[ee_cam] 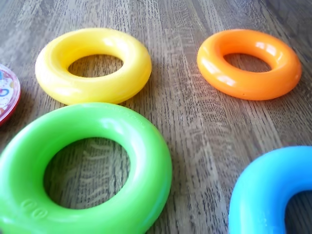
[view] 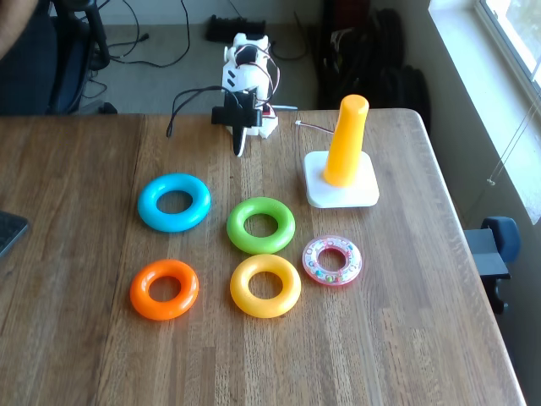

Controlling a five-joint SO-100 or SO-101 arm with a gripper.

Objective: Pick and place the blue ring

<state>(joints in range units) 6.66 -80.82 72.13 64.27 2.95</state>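
The blue ring [view: 149, 205] is a glossy cyan donut lying flat on the wooden table, left of the middle in the fixed view. Part of the blue ring [ee_cam: 263, 195] fills the lower right corner of the wrist view. My gripper [view: 239, 145] hangs at the back of the table on the folded arm, tip pointing down, well behind the blue ring and apart from it. Its fingers look pressed together and hold nothing.
A green ring [view: 237, 227] [ee_cam: 146, 161] lies right of the blue one. An orange ring [view: 144, 292] [ee_cam: 219, 73], a yellow ring [view: 245, 288] [ee_cam: 58, 78] and a small clear pink ring [view: 332, 245] lie nearer the front. A yellow peg [view: 348, 139] stands on a white base [view: 338, 196].
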